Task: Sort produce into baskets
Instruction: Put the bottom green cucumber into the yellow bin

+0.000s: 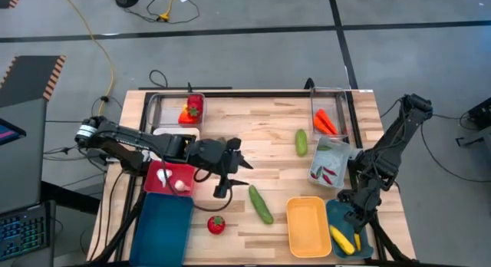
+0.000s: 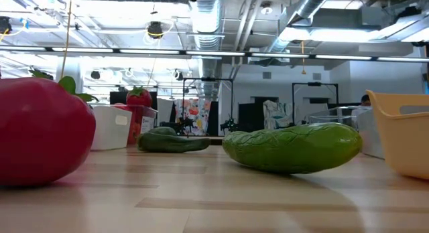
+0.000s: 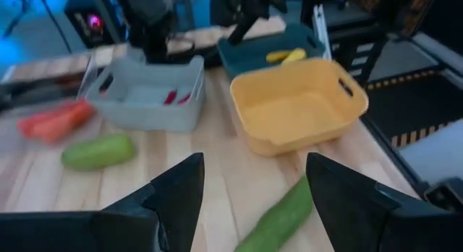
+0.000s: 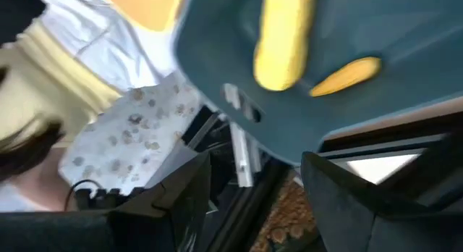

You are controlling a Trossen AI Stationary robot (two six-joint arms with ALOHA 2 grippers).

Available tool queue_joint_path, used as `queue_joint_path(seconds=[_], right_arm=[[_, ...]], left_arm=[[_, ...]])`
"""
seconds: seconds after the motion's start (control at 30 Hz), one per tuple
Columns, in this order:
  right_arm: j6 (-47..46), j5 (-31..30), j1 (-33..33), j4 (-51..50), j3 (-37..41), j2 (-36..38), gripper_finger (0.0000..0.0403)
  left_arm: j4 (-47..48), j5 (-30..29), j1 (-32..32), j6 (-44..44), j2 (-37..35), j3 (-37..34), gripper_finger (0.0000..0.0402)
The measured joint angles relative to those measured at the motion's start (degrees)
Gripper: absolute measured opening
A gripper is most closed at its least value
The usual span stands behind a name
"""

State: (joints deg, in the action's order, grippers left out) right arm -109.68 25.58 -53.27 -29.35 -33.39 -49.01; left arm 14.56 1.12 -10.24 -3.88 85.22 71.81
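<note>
Wooden table (image 1: 276, 163) carries the left gripper (image 1: 222, 192), fingers apart and empty, beside a cucumber (image 1: 261, 203) and tomato (image 1: 216, 224), while the right gripper (image 1: 357, 218), parted and empty, hangs over the small teal basket (image 1: 337, 215) with yellow produce (image 1: 342, 238).

Wooden table (image 1: 253, 156), light planks.

Landmark: orange-yellow basket (image 1: 308, 225), near front edge.
- Small teal basket (image 1: 360, 238) touching its right side.
- Clear basket (image 1: 331, 161) just behind it; another clear basket (image 1: 331, 111) farther back.
- Cucumber (image 1: 261, 203) just left.
- Second cucumber (image 1: 301, 142) behind.
- Tomato (image 1: 216, 224) farther left.
- Dark teal basket (image 1: 164, 229), pink-red basket (image 1: 170, 177) well left.
</note>
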Motion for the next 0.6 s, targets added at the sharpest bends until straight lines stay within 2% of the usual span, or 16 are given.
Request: queue_joint_path(seconds=[0.13, 0.23, 0.4, 0.6], right_arm=[[-0.9, -0.3, 1.2, 3.3, -0.4, 0.3, 0.0244], [-0.9, -3.2, 1.9, 2.9, -2.0, 0.8, 0.0244], [2.9, -12.7, 2.5, 2.8, -5.3, 0.9, 0.0244], [12.2, -26.0, 4.8, 2.9, -7.4, 0.7, 0.0244]], left_arm=[[-3.3, 1.3, -0.7, -0.3, 3.6, 0.4, 0.0231], [-3.2, 3.0, -0.7, -2.1, 7.4, 2.4, 0.0231], [-1.5, 6.7, -0.8, -6.8, 14.2, 6.0, 0.0231], [4.3, 7.6, -1.7, -12.9, 22.3, 10.2, 0.0231]])
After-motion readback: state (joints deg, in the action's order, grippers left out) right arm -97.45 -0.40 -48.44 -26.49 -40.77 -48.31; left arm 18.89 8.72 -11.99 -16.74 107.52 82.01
